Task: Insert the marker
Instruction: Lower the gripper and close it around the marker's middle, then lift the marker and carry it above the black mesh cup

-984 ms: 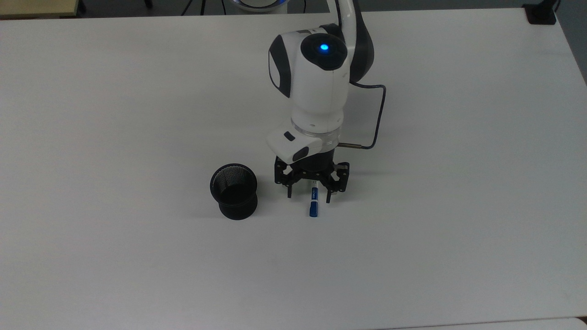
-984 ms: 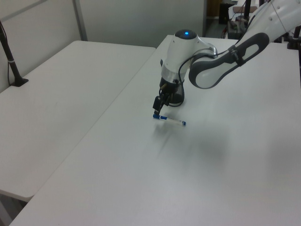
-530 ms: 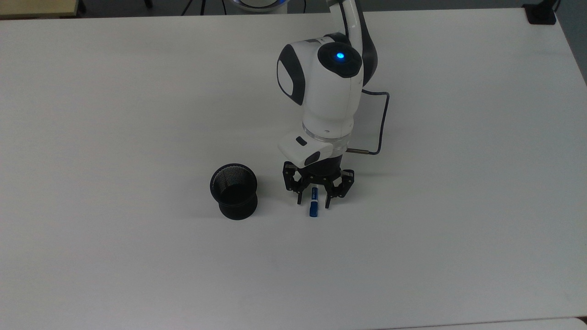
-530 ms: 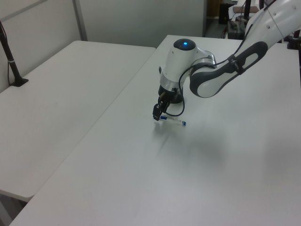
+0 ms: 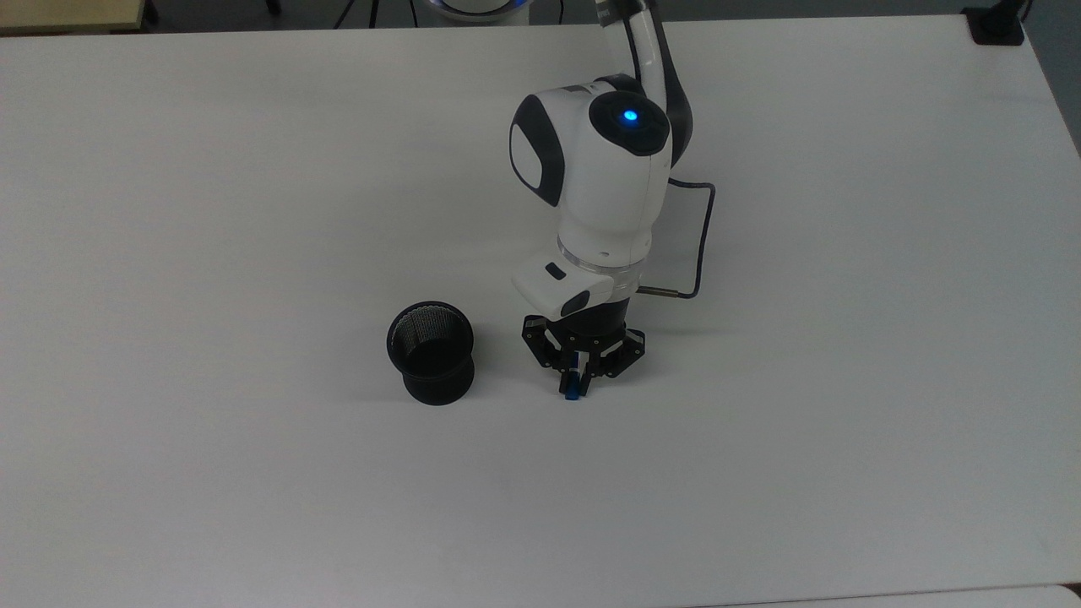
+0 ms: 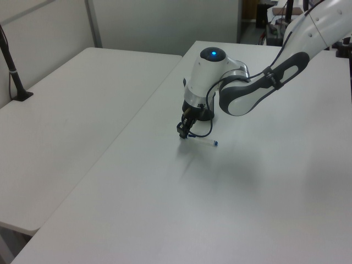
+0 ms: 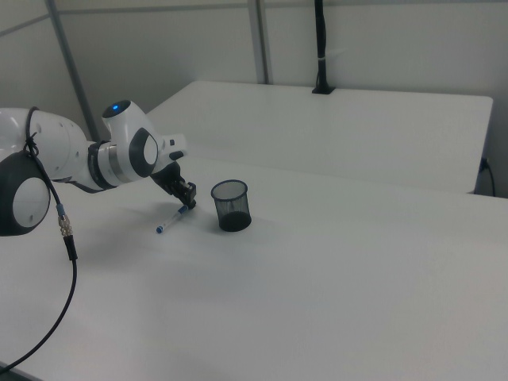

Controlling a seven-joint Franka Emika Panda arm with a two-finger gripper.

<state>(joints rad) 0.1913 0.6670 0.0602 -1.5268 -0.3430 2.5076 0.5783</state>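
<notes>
Top view gives us the plainest read, so we start nearest and work outward. Nearest lies the marker [image 5: 574, 390], flat on the white table [image 5: 253, 473], its blue end poking out from under the gripper [image 5: 576, 378]. The gripper's fingers are drawn in close against the barrel near that blue end; we judge them closed on it, though the marker looks not yet lifted. In the right view the marker [image 7: 172, 220] runs away from the gripper [image 7: 187, 204] toward the right view's left. Beside it, on the top view's left, stands the black mesh cup [image 5: 431, 352], upright and apart from the pen. To do this well, we confirm a firm pinch before lifting, raise clear of the rim, then tip the long free end down into the cup's mouth.
</notes>
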